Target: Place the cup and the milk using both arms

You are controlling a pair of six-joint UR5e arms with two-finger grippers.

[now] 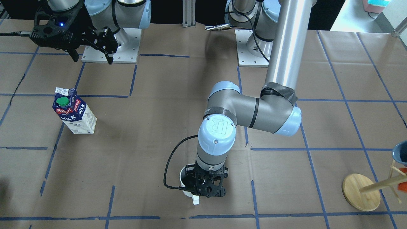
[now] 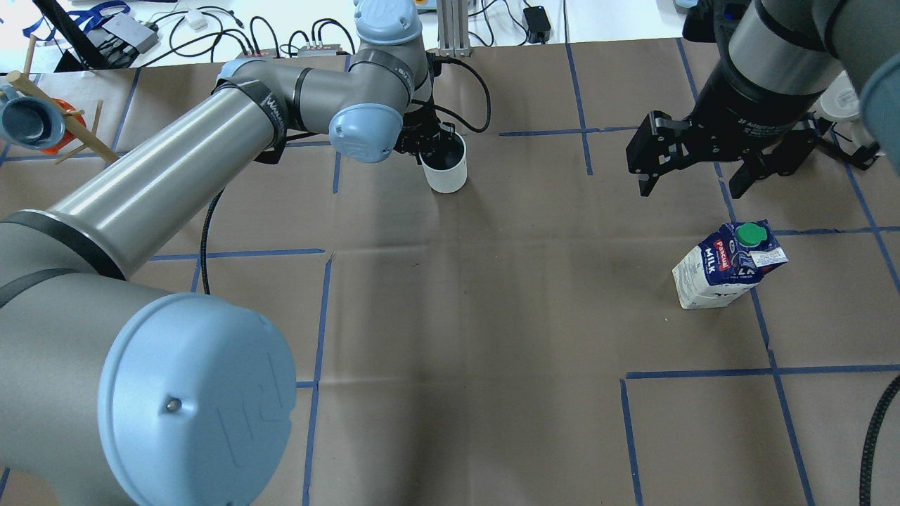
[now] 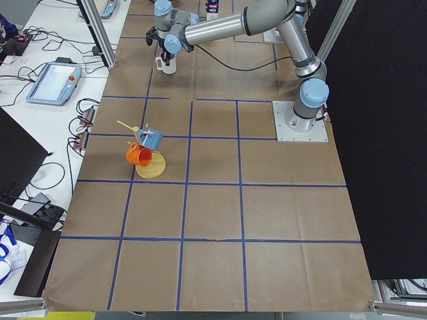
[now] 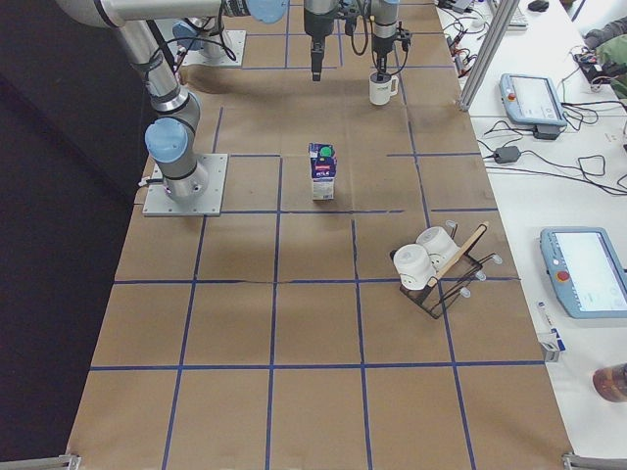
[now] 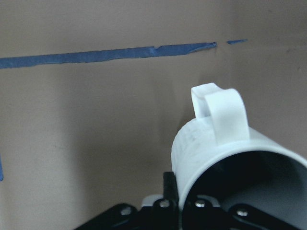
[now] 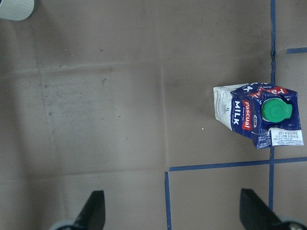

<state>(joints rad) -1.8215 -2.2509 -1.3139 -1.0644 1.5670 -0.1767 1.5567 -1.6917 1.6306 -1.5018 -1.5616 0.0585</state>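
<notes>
My left pincer is the busy one. It comes straight down on the cup in the upper middle of the overhead view, one finger inside the dark mouth and one outside. As far as I can judge it is pressed onto the wall. The cup looks to sit on the table, or barely above it; I cannot tell which.

My right pincer hangs spread and empty at the upper right. It is apart from the milk, which stands at the right of that view, below the pincer in the frame.

I judge the cup half of the task to be in hand and the milk not held. Whichever way the cup goes next, I must keep the wrist plumb, because a slanted pull on one wall would tip it. Reaching the milk calls for lowering the spread fingers to either side of its body and turning to meet its flat faces, which sit about square to the tape lines.

The cup is upright, mouth up, its handle pointing to the top of the left wrist frame. The milk's long axis is vertical, with the green cap uppermost.
</notes>
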